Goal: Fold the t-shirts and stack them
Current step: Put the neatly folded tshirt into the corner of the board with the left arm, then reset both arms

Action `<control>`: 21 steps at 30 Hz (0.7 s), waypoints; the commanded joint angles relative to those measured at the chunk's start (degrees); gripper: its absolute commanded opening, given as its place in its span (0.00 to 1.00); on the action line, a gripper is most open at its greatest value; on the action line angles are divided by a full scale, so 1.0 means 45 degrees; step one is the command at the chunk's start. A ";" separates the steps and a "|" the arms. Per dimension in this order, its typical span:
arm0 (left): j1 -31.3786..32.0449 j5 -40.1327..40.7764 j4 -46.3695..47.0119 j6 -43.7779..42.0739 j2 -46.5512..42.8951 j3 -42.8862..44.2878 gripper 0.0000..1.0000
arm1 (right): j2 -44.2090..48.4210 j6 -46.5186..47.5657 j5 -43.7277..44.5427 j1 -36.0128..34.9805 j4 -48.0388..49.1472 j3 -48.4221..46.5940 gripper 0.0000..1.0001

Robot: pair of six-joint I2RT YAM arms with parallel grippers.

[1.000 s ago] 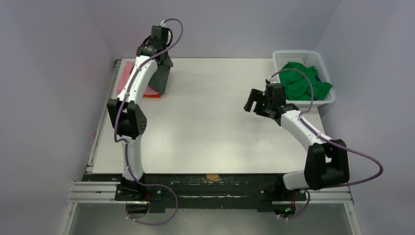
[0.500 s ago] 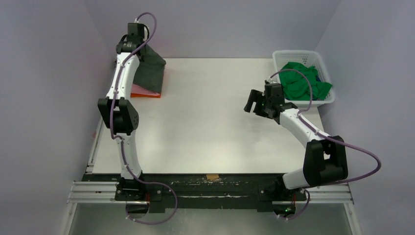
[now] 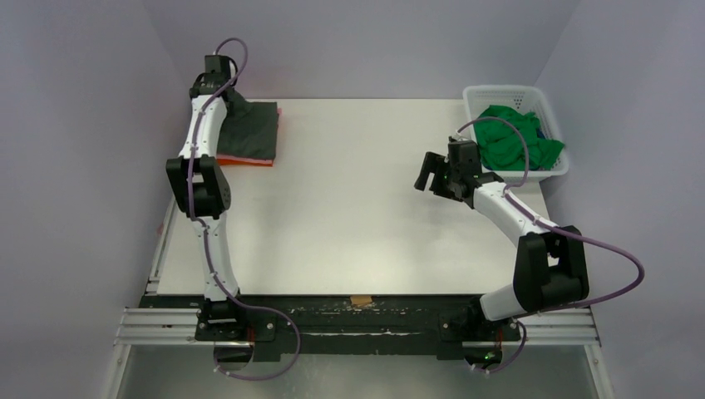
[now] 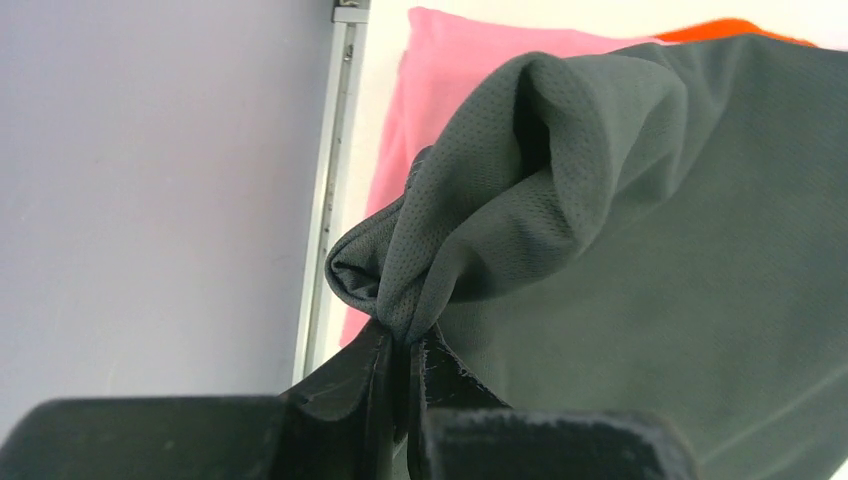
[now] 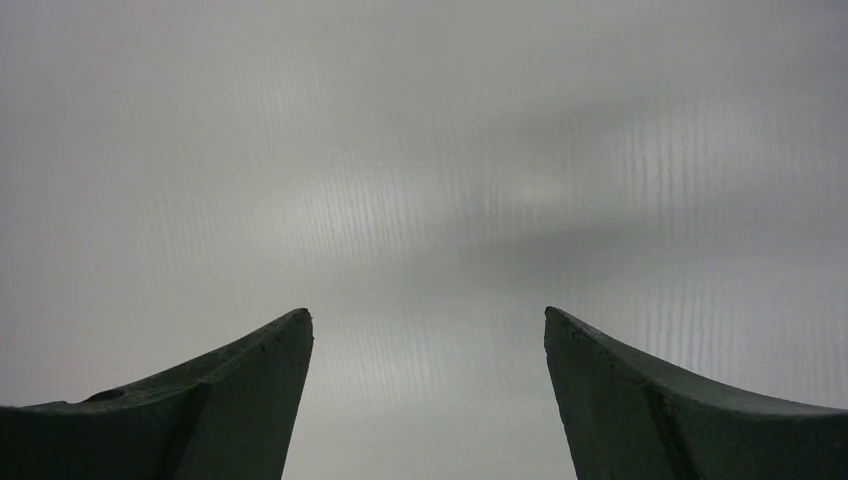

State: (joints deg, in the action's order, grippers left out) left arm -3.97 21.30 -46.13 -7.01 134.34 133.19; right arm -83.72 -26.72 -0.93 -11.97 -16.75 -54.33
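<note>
Left fingers (image 4: 352, 388) clamped tight on a bunched fold of the dark grey t-shirt (image 4: 650, 250); the cloth puckers right at the tips and spreads away ahead of them and to their right. Mesh weave visible in the wrist view. Beneath the grey cloth, just beyond the fingertips, the pink t-shirt (image 4: 445, 75) lies flat, its edge showing past the gathered fold; a sliver of the orange t-shirt (image 4: 742, 27) shows at the far right of that view, also under the grey one. From above, the grey t-shirt (image 3: 254, 130) lies over the pile at the far left corner of the table (image 3: 357, 216), the left fingers at its far left corner, an orange edge showing along its near side. Right fingers (image 5: 230, 400) spread wide apart, holding nothing, only bare table surface between and beyond them. From above, they (image 3: 428, 170) hang over the right half of the table, well apart from the pile. Behind them and to the right, the green t-shirt (image 3: 511, 143) sits crumpled inside the white basket (image 3: 497, 90).
</note>
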 commanded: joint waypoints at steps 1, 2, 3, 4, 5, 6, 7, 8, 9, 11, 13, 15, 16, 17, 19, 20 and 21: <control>-0.0419 0.0047 0.1044 0.0429 0.0061 0.0719 0.04 | 0.0144 0.0085 0.0443 0.0004 0.0117 -0.0525 0.84; -0.0499 0.0054 0.1102 0.0549 0.0113 0.0799 0.04 | 0.0157 0.0082 0.0500 0.0003 0.0101 -0.0508 0.84; -0.0573 0.0020 0.1156 0.0676 0.0156 0.0868 0.06 | 0.0181 0.0079 0.0560 0.0003 0.0087 -0.0504 0.84; -0.0643 0.0028 0.1211 0.0795 0.0206 0.0950 0.10 | 0.0177 0.0054 0.0558 0.0003 0.0082 -0.0506 0.84; -0.0727 0.0147 0.1245 0.0968 0.0283 0.1079 0.16 | 0.0191 0.0049 0.0563 0.0003 0.0082 -0.0503 0.84; -0.0787 0.0232 0.1249 0.1095 0.0341 0.1193 0.25 | 0.0202 0.0041 0.0559 0.0005 0.0060 -0.0506 0.84; -0.0826 0.0228 0.1220 0.1189 0.0361 0.1305 0.43 | 0.0194 0.0040 0.0561 0.0003 0.0038 -0.0533 0.84; -0.0850 0.0281 0.1197 0.1289 0.0336 0.1351 0.72 | 0.0205 0.0039 0.0563 0.0003 -0.0017 -0.0560 0.84; -0.0871 0.0354 0.1231 0.1362 0.0297 0.1342 0.94 | 0.0214 0.0049 0.0561 0.0013 -0.0026 -0.0579 0.84; -0.0866 0.0701 0.1275 0.1436 0.0186 0.1344 1.00 | 0.0272 0.0040 0.0572 0.0004 -0.0046 -0.0567 0.84; -0.0871 0.1175 0.1205 0.1971 -0.0073 0.1317 1.00 | 0.0385 0.0025 0.0586 0.0005 -0.0075 -0.0514 0.84; -0.0876 0.1098 0.1068 0.2249 -0.0438 0.1155 1.00 | 0.0559 -0.0016 0.0629 0.0005 -0.0082 -0.0408 0.85; -0.0864 0.0827 0.0978 0.2417 -0.0645 0.1005 1.00 | 0.0693 -0.0046 0.0661 0.0003 -0.0100 -0.0357 0.84; -0.0875 0.0466 0.0857 0.2695 -0.0895 0.0859 1.00 | 0.0812 -0.0084 0.0698 0.0003 -0.0109 -0.0302 0.85; -0.0876 -0.0599 0.0568 0.3223 -0.1378 0.0623 1.00 | 0.1155 -0.0195 0.0881 0.0003 -0.0185 -0.0121 0.85; -0.0866 -0.1187 0.0476 0.3450 -0.1627 0.0504 1.00 | 0.1365 -0.0234 0.0969 0.0003 -0.0240 -0.0023 0.85; -0.0875 -0.1736 0.0384 0.3700 -0.1875 0.0382 1.00 | 0.1606 -0.0278 0.1110 0.0003 -0.0342 0.0087 0.85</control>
State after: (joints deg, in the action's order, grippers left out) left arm -7.55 21.85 -43.44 3.68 134.43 135.74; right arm -81.49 -27.03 1.04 -11.97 -17.72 -54.33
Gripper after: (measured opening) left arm 0.998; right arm 0.849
